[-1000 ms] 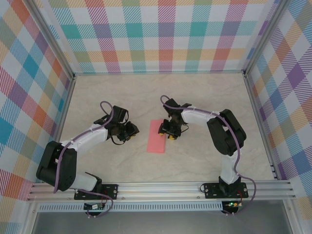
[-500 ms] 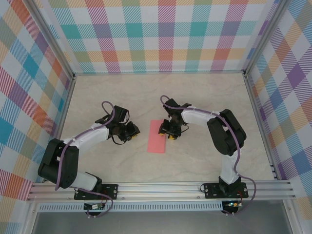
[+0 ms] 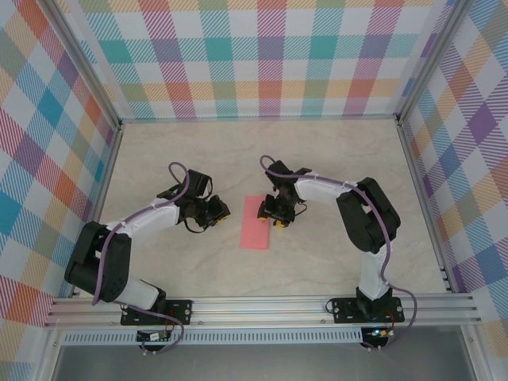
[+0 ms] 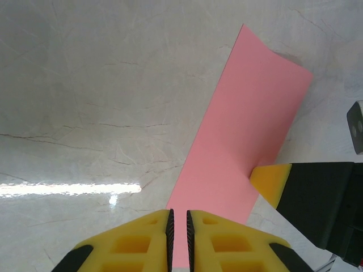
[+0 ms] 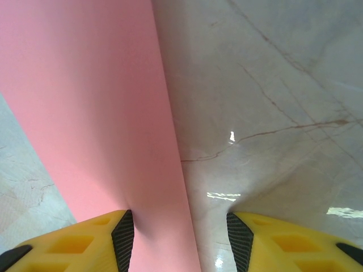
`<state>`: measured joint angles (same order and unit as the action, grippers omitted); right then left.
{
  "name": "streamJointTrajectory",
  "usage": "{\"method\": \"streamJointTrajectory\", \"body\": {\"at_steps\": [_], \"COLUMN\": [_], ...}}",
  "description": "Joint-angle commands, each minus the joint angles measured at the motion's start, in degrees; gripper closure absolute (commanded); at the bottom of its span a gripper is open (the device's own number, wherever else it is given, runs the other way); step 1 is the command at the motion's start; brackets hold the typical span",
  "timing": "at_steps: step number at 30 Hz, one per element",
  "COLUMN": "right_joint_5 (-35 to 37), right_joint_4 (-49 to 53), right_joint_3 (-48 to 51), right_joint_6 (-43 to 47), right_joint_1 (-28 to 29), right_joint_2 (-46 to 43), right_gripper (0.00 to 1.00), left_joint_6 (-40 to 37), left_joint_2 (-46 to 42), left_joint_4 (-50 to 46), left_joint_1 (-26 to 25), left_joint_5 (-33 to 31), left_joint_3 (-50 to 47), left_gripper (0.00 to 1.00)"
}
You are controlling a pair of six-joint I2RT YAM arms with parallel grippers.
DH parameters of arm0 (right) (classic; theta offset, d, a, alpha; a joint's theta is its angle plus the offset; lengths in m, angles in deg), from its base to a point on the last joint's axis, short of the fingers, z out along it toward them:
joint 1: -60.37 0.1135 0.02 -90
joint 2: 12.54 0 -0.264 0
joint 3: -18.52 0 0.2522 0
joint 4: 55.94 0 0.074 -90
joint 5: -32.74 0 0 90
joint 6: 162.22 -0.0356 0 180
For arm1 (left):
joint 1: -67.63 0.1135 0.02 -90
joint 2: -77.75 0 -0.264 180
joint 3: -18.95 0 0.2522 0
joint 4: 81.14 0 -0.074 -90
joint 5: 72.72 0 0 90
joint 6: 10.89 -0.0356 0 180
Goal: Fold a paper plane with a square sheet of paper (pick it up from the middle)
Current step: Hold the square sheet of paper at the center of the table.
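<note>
Your salmon-pink paper sheet (image 3: 255, 224) is a thin, matte, flat oblong, not yet a dart. It lies near the middle of the pale, glossy, marble-veined desk (image 3: 333, 159), with its long axis running from the far edge toward the near edge. Your right gripper (image 3: 271, 217) is nearer. It straddles the sheet's right long edge, yellow fingers apart, one over paper and one over bare desk. Your left gripper (image 3: 220, 213) hangs beside the left long edge, clear of the paper. Its fingers are almost together and hold nothing. One far corner looks slightly lifted.
</note>
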<state>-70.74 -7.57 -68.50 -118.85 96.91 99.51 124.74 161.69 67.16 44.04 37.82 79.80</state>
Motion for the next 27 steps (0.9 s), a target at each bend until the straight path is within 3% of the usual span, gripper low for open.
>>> {"method": "streamJointTrajectory", "body": {"at_steps": [1,4,15,27], "right_joint_5": [5.7,6.0,5.6,5.6], "right_joint_4": [5.6,5.9,5.2,5.2], "right_joint_3": [1.3,1.4,1.9,2.0], "right_joint_6": [0.9,0.7,0.2,0.1], "right_joint_1": [-0.2,-0.2,-0.2,-0.2], "right_joint_2": [3.3,3.4,3.9,4.0], "right_gripper": [0.49,0.49,0.50,0.50], "left_joint_6": [-0.6,-1.1,0.0,-4.5], "left_joint_2": [0.7,1.6,9.6,14.1], "left_joint_4": [0.5,0.8,10.5,17.0], "left_joint_1": [-0.5,-1.0,-4.0,-4.4], "left_joint_5": [1.6,2.4,6.6,7.7], "left_joint_3": [1.4,2.5,5.0,2.9], "left_gripper": [0.89,1.00,1.00,1.00]}}
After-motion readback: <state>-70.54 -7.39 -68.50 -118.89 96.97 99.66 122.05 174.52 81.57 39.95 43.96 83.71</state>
